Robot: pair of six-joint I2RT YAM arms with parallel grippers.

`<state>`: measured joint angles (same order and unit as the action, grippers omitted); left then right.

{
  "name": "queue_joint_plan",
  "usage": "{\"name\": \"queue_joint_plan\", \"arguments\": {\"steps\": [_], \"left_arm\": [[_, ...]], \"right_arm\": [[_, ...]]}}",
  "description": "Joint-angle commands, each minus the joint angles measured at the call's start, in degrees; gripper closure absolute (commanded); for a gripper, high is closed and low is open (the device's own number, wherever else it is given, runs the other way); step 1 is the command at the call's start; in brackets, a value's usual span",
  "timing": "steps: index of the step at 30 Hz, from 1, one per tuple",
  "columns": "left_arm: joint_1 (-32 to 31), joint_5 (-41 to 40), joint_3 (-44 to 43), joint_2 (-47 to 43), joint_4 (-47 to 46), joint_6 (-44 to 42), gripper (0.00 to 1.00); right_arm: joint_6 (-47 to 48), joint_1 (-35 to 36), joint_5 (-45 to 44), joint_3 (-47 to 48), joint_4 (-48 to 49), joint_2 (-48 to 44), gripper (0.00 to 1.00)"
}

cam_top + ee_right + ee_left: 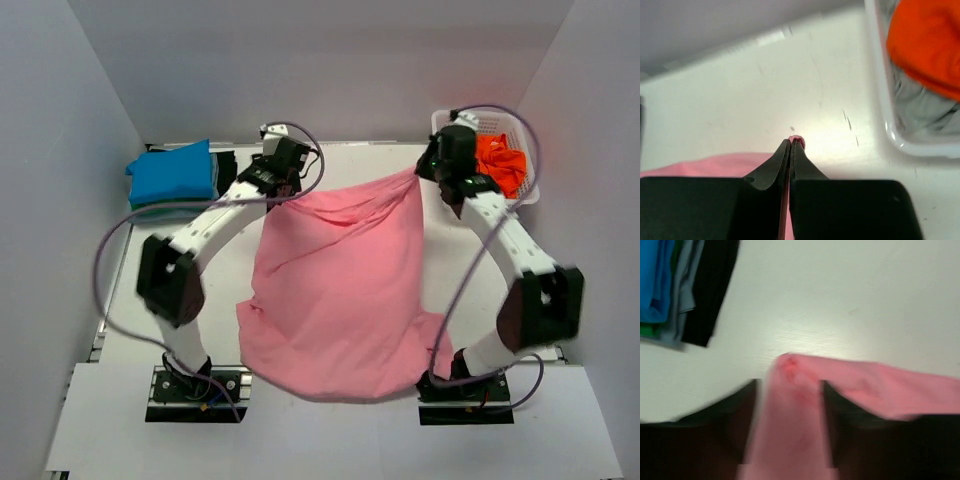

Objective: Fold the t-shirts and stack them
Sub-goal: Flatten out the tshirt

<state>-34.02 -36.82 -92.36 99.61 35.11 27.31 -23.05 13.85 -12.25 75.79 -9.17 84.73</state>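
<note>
From above, I am looking at the pink t-shirt hanging over the middle of the worktop, its near hem hanging at the front edge and its two far corners up at the left end effector and the right end effector. A folded blue t-shirt is sitting at the far left, and an orange t-shirt is waiting in the basket at the far right. I am judging this as the laying-out step, before any fold. In the left wrist view, which is blurred, the left end effector is standing with its fingers well parted and a ridge of pink t-shirt running loosely between them, not pinched. In the right wrist view the right end effector is clamping tight on a nub of pink t-shirt, beside the basket. Next I am expecting to free that corner too, then check the cloth is lying flat before regrasping an edge.
</note>
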Motion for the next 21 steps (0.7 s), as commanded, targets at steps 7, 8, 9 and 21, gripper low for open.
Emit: {"name": "queue_joint_plan", "arguments": {"steps": [7, 8, 9, 21], "left_arm": [[8.26, 3.24, -17.24, 15.17, 8.74, 3.89, 0.0], [8.27, 3.85, -17.24, 15.17, 8.74, 3.37, 0.0], [8.27, 5.08, -16.02, 14.3, 7.96, 3.36, 0.0], [6.51, 33.79, 27.01, -15.27, -6.52, 8.02, 0.0]], "right_arm": [[2.91, 0.3, -2.96, 12.47, -6.57, 13.63, 0.31], [3.1, 0.13, -1.21, 11.58, -5.08, 12.84, 0.19], [3.01, 0.22, -0.85, 9.49, -4.46, 12.05, 0.1], [-1.19, 2.59, 6.27, -16.01, -4.89, -7.55, 0.1]]}}
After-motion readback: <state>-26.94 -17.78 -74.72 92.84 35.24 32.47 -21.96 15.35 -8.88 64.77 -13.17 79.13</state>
